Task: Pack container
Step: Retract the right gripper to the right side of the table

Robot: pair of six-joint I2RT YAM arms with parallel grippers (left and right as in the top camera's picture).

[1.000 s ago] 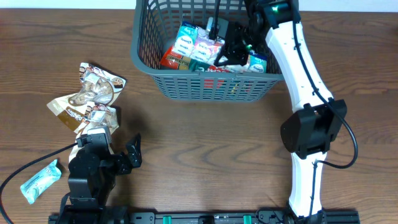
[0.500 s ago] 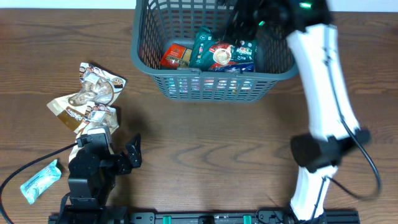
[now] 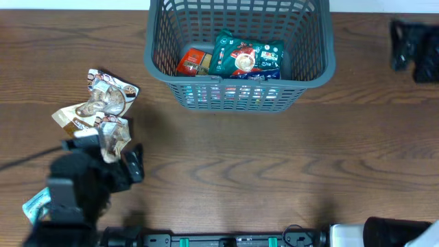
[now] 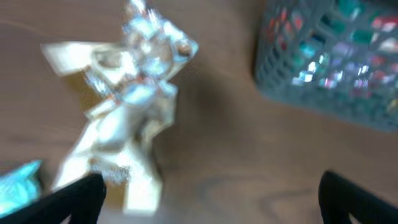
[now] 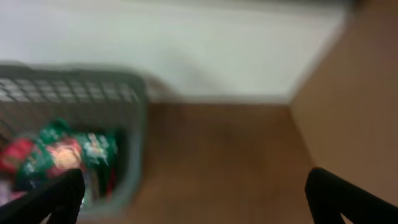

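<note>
The container [image 3: 206, 80], a dark grey lattice basket, stands at the back centre. Inside lie a green packet [image 3: 243, 55] and a red packet [image 3: 193, 63]. My right gripper [image 3: 415, 46] is a blur at the far right, outside the basket, open and empty. Its wrist view shows the gripper [image 5: 193, 199] over bare table, with the basket wall [image 5: 134, 124] to its left. My left gripper [image 3: 101, 156] hovers open at the near end of crumpled beige and silver snack packets [image 3: 96, 110]. In the left wrist view the gripper [image 4: 211, 199] is spread wide, the packets [image 4: 124, 106] just ahead of its left finger.
A teal packet [image 3: 34, 202] lies near the front left edge, beside the left arm, and shows as the teal packet [image 4: 15, 180] in the left wrist view. A white wall [image 5: 186, 43] stands behind the table. Brown wood lies between the basket and the left packets.
My right gripper opened, left the green packet in the basket and swung out to the far right. The left arm shifted left and toward the beige packets.
</note>
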